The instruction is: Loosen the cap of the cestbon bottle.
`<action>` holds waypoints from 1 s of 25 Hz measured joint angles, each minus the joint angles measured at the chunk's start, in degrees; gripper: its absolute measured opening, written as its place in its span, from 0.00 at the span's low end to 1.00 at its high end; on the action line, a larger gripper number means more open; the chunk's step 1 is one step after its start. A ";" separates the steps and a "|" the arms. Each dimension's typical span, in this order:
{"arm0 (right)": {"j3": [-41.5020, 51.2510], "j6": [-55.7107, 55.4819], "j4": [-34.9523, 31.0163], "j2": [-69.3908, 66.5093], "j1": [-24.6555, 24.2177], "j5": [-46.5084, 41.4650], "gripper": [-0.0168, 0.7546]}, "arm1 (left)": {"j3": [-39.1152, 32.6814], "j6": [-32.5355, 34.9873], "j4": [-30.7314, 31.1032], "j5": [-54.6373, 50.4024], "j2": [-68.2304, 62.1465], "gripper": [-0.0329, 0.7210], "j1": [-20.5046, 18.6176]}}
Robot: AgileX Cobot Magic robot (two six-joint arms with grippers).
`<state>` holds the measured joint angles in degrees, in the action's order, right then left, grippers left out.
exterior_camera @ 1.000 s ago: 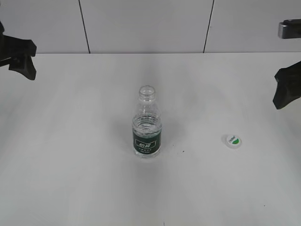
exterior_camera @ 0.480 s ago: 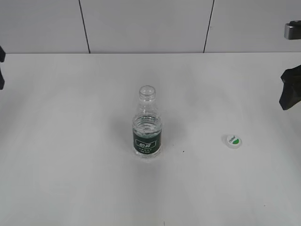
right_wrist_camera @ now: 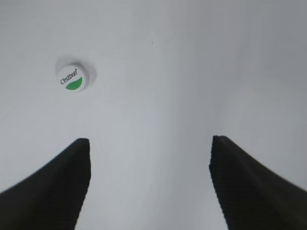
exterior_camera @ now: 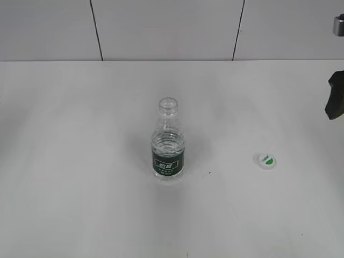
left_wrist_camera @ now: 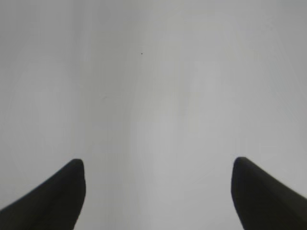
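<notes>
Cap off, bottle open on the table

Cestbon bottle (exterior_camera: pixel 169 141) stands upright near the middle of the white table (exterior_camera: pixel 80 204), and its neck is bare: the mouth is open at the top, with clear liquid showing below the ribbed shoulders and the dark green label band facing the exterior camera. Over to the right, well apart from the bottle, the cap (exterior_camera: pixel 266 160) lies flat on the tabletop, green half-circle mark up.

From the right wrist view the cap (right_wrist_camera: pixel 73 79) sits up and to the left of the right gripper (right_wrist_camera: pixel 149 184), well clear of both dark fingers (right_wrist_camera: pixel 53 187); the print on it reads "Cestbon". Those fingers stand wide apart with nothing but bare table between them. In the exterior view only a dark piece of the right arm (exterior_camera: pixel 335 102) shows at the right edge, above the table and well away from the cap.

The left gripper (left_wrist_camera: pixel 158 191) shows in its own wrist view alone: two dark fingertips (left_wrist_camera: pixel 57 196) spread wide, holding nothing, plain white surface under them. It does not appear in the exterior view.
</notes>
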<state>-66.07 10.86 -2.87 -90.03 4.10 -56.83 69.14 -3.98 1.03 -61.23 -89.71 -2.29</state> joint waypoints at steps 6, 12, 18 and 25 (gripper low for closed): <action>0.00 0.00 0.04 6.35 0.00 -2.39 0.79 | 0.00 3.06 -0.10 -3.67 7.84 0.78 1.60; 0.00 0.00 0.14 14.23 0.00 -4.88 0.79 | 0.00 3.98 0.02 -6.28 17.85 0.78 2.37; 0.00 0.00 1.50 21.23 0.00 -6.79 0.79 | 0.00 5.91 0.06 -6.82 29.98 0.78 2.37; 0.00 0.00 1.78 28.78 0.00 -8.44 0.79 | -3.81 6.95 0.06 -7.69 46.21 0.78 2.37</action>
<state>-66.07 10.86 -1.09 -61.25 4.10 -65.28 65.33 2.97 1.08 -68.92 -43.51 0.09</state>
